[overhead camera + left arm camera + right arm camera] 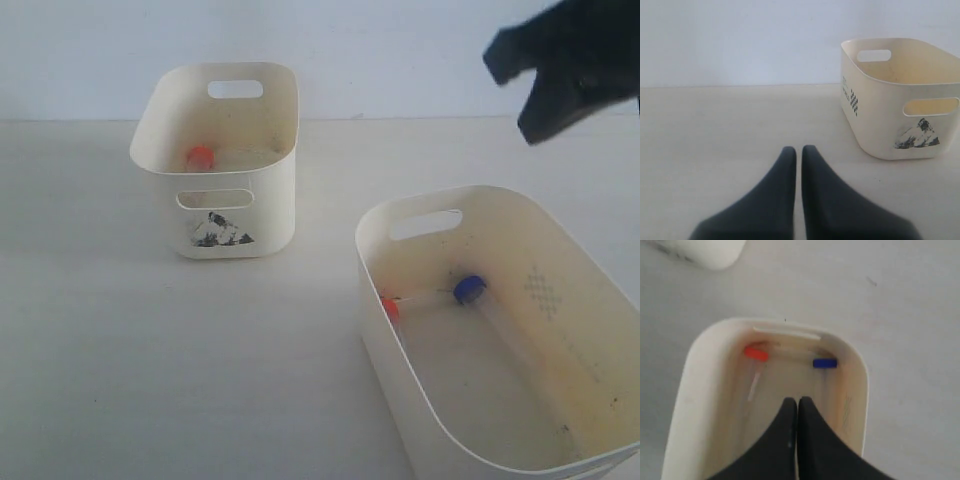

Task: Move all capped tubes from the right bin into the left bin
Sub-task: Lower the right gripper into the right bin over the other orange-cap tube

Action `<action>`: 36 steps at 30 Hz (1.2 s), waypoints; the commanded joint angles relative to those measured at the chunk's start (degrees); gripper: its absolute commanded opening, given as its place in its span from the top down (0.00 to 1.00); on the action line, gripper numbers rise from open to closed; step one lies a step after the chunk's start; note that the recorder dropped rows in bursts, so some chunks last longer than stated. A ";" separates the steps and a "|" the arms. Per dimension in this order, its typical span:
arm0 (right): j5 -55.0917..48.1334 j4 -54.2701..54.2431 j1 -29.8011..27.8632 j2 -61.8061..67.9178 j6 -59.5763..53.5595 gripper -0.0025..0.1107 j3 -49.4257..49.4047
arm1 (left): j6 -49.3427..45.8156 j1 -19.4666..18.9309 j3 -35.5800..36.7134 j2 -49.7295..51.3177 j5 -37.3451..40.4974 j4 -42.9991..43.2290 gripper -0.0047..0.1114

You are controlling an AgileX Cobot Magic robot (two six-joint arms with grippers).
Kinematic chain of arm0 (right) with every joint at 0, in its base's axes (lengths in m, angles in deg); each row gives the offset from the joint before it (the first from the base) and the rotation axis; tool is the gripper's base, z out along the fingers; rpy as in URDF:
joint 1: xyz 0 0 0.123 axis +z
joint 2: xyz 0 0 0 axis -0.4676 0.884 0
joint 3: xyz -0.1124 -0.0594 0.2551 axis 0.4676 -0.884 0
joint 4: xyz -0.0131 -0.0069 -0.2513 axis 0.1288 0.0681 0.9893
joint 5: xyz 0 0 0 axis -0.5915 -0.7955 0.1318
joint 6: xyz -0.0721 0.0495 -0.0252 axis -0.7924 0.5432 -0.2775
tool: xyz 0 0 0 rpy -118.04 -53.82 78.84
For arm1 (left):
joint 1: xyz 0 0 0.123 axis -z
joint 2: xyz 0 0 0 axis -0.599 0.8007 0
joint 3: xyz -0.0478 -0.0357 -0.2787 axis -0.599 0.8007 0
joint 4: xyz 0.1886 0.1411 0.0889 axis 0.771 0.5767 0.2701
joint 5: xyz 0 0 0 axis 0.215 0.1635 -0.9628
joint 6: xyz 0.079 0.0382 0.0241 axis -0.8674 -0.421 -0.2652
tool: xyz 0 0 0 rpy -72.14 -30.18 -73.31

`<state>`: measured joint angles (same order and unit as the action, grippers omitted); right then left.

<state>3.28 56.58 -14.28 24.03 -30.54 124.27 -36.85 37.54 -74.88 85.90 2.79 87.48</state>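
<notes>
Your right gripper (798, 401) points down into the right bin (858, 385), its two dark fingers pressed together with only a hairline slit between them and nothing held. From the exterior camera it hangs high above the bin's far corner, clear of the rim.

Below it, two capped tubes lie on the bin floor at the end with the oval handle slot. One orange-capped tube (756, 354) lies close to one side wall, and one blue-capped tube (824, 362) lies toward the other, apart from the first. Their clear bodies are faint against the cream plastic, so you cannot tell exactly how each one lies.

Your left gripper (799, 149) is likewise closed and empty, low over the pale table (715, 130). The left bin (875, 120) stands ahead of it and off to one side, well apart.

That smaller tub shows two oval handle slots, one torn black-and-white sticker (916, 136) on its front and one checkered mark (854, 100) on the adjoining side. Inside it, the exterior camera shows a single orange cap (200, 157) down near the floor, and the tube's body is too faint to trace.

That makes three caps visible, two orange and one blue. The two bins stand upright and apart on the table.
</notes>
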 commanded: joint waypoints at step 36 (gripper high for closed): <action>29.41 -35.21 -0.47 16.79 -14.48 0.96 -27.91 | 0.38 -0.14 -0.16 -0.19 -0.05 0.10 0.92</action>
<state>30.59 22.60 -14.42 40.21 -44.40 96.52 -36.85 37.54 -74.88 85.90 2.79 87.48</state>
